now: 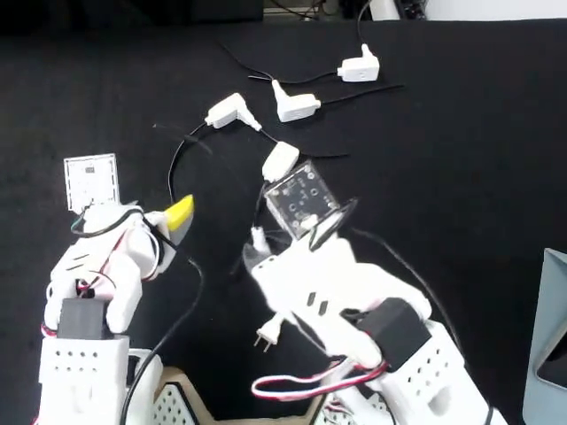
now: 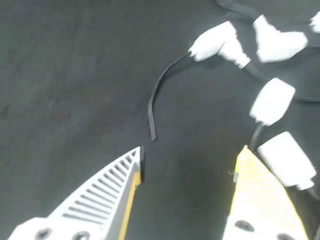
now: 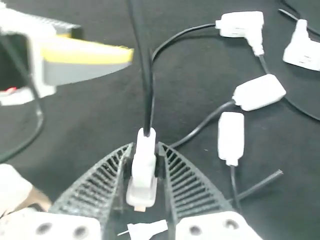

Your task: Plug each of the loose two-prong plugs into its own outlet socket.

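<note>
A black cloth covers the desk from side to side, matte and faintly creased, and lies flat right up to the far edge. At the right edge of the high view stands a grey-blue box, upright and cut off by the frame, with a darker panel on its lower face. At the near edge, left of the middle, a light wooden board juts onto the cloth. Beyond the far edge of the desk runs a pale surface, with dark cables and a white object just beside them.
</note>
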You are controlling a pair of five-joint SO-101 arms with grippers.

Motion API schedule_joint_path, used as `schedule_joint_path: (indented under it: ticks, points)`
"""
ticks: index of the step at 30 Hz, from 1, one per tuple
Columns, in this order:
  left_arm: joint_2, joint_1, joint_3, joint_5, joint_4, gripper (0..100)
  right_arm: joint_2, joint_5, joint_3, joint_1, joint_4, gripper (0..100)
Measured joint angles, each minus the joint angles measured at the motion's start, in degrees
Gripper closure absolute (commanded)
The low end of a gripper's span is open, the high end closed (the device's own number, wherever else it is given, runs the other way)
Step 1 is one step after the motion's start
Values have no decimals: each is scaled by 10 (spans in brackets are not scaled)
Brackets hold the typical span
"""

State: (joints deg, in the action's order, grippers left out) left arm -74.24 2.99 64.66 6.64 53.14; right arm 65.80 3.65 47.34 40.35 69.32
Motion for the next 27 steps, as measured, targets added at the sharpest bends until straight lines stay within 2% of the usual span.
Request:
schedule_joint_path:
  ticks: [6,14,17,22,27]
  points:
    - [-45,-62,-33,17,40,701,0,0,5,38,-4,987]
    - [-245,-151,-25,14,111,701,2,0,32,68,-41,987]
    - [-291,-167,-3,-15,112,701,2,0,33,76,-43,987]
    - [-295,-171,13,-56,112,700,2,0,36,77,-43,987]
    - [-295,-208,13,-95,112,700,2,0,50,77,-43,987]
